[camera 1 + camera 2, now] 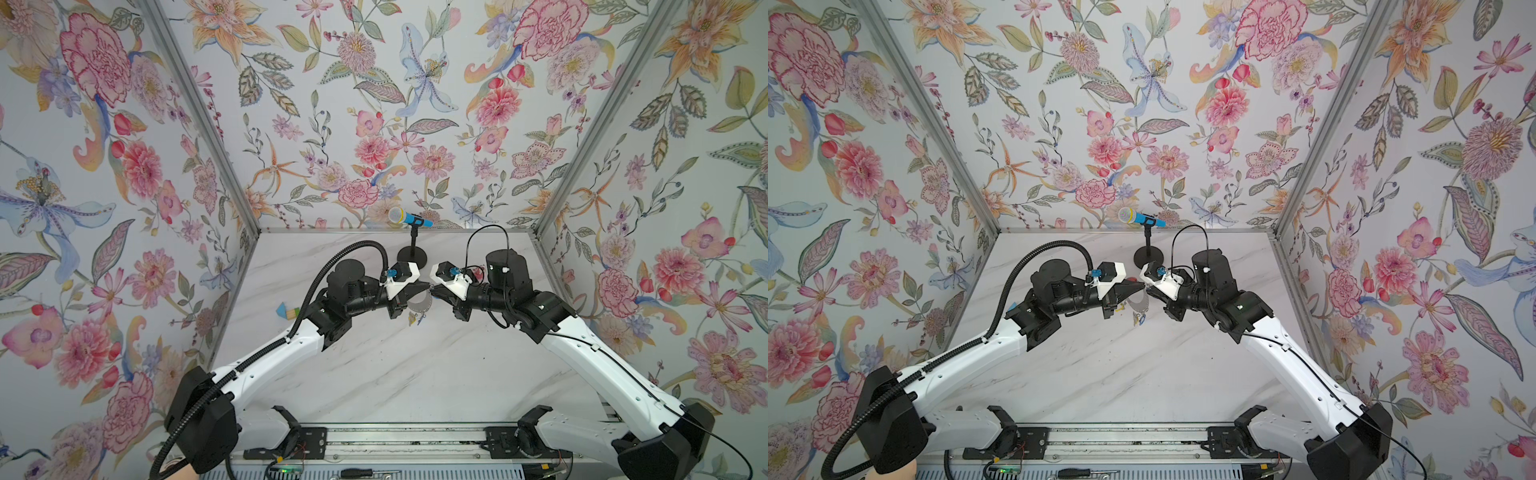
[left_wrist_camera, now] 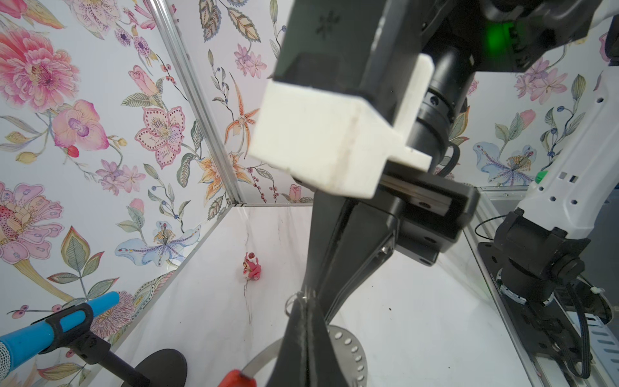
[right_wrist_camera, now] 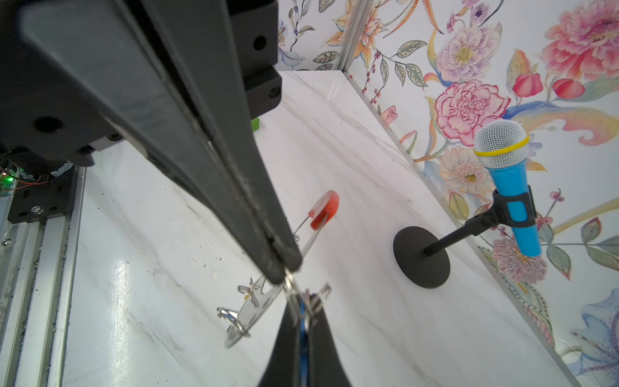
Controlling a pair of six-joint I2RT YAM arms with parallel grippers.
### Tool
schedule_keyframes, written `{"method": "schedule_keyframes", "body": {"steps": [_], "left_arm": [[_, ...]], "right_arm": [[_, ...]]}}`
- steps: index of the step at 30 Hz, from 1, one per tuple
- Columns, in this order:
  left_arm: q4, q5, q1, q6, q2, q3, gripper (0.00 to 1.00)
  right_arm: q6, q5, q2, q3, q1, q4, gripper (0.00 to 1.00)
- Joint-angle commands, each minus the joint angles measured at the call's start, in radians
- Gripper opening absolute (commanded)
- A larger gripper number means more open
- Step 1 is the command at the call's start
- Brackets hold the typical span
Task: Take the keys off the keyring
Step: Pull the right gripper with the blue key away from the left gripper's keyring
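Both grippers meet tip to tip above the middle of the table. My left gripper (image 1: 428, 286) (image 2: 306, 300) is shut, pinching a small wire ring (image 2: 290, 303) at its tips. My right gripper (image 1: 433, 288) (image 3: 305, 300) is shut on a key with a blue tag (image 3: 303, 335). The keyring (image 1: 419, 305) (image 2: 348, 348), a grey metal band with holes and a red sleeve (image 3: 323, 209), hangs just under the fingertips, off the table. More keys (image 1: 415, 319) (image 1: 1138, 319) with yellow and blue tags dangle below it.
A blue toy microphone (image 1: 409, 218) on a stand with a round black base (image 1: 411, 257) is right behind the grippers. A red-pink toy figure (image 2: 252, 266) lies on the marble table toward the right wall. A small coloured toy (image 1: 286, 309) sits left of the left arm.
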Motion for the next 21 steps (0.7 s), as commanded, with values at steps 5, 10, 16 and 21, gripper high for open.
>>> {"method": "schedule_keyframes", "body": {"steps": [5,10,16,21], "left_arm": [[0.233,-0.005,0.005,-0.141,-0.033,0.008,0.00],[0.241,-0.005,0.004,-0.188,-0.044,-0.018,0.00],[0.294,0.021,0.005,-0.236,-0.052,-0.044,0.00],[0.227,0.001,0.006,-0.192,-0.059,-0.036,0.00]], "right_arm": [[-0.002,0.078,-0.019,-0.053,0.044,-0.002,0.00],[-0.016,0.177,-0.055,-0.094,0.066,0.065,0.00],[-0.040,0.260,-0.042,-0.101,0.112,0.065,0.00],[-0.011,0.220,-0.061,-0.107,0.093,0.081,0.00]]}}
